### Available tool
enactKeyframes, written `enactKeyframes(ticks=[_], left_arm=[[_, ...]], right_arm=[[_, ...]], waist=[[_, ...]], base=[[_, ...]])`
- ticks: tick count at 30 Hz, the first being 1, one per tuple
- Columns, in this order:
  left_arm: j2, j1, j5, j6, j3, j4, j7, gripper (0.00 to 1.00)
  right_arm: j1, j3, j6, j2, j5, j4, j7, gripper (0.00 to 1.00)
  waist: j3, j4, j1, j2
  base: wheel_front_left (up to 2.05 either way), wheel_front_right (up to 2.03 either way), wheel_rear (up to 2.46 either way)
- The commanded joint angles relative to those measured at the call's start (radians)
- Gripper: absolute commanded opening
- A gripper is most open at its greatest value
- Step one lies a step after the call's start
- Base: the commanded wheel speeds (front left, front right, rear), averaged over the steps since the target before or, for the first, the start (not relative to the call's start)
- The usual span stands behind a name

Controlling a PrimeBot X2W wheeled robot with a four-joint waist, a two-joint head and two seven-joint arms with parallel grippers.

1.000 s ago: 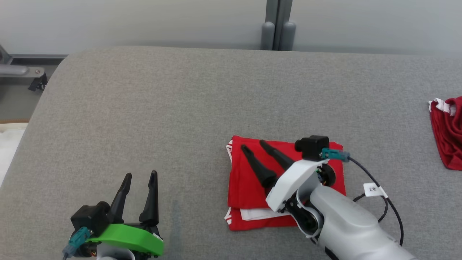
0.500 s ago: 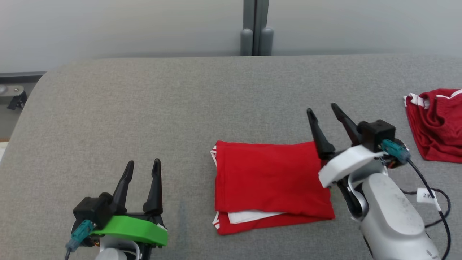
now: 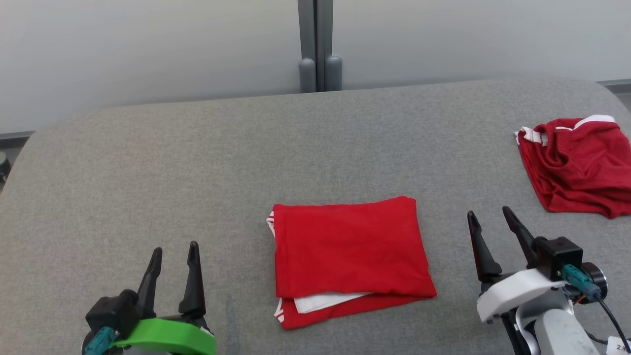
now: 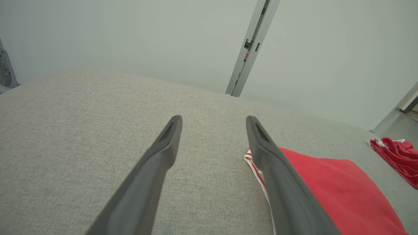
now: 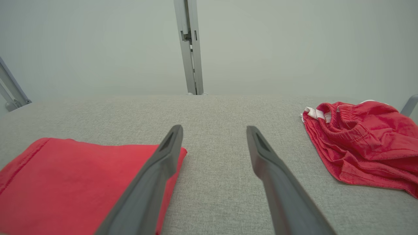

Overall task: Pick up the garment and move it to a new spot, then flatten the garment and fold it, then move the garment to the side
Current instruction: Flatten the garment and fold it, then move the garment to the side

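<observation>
Garment (image 3: 350, 246): soft red cloth, white trim, folded into flat rectangle, lies centre-front on worktop (image 3: 197, 162). Worktop: grey woven fabric, rounded corners. Crumpled red cloth (image 3: 577, 177) near right edge. Left pincer (image 3: 175, 247) and right pincer (image 3: 489, 212) both spread, empty, flanking garment without touching. Wide free room at left.

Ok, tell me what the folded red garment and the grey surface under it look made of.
Folded red garment: probably soft matte knit cloth; it drapes limply, with white striped trim at one edge. Grey surface: seemingly woven upholstery fabric, matte; a fine flecked weave shows close up.
</observation>
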Motion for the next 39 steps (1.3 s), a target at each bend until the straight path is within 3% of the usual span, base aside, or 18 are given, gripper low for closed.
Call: enactKeyframes(ticks=[1,25,30,39], left_arm=[[-0.002,0.020,0.017,-0.004,0.008,0.002,0.000,1.00],[-0.011,0.025,0.042,-0.005,-0.007,0.020,0.000,1.00],[-0.011,0.019,0.042,-0.005,-0.020,0.024,0.000,1.00],[-0.011,0.016,0.033,-0.005,-0.034,0.032,0.000,1.00]], right_arm=[[0.026,-0.005,-0.001,-0.003,0.012,-0.007,-0.004,1.00],[0.007,0.016,-0.001,-0.003,-0.014,0.018,-0.003,1.00],[-0.056,0.051,-0.001,-0.003,-0.031,0.062,0.069,1.00],[-0.133,0.089,-0.001,-0.003,-0.036,0.142,0.341,1.00]], waist=[[-0.002,-0.004,0.0000,0.0000],[0.000,0.013,0.0000,0.0000],[-0.002,0.026,0.0000,0.0000],[0.011,0.077,0.0000,0.0000]], base=[[0.00,0.00,0.00],[0.00,0.00,0.00],[0.00,0.00,0.00],[0.00,0.00,0.00]])
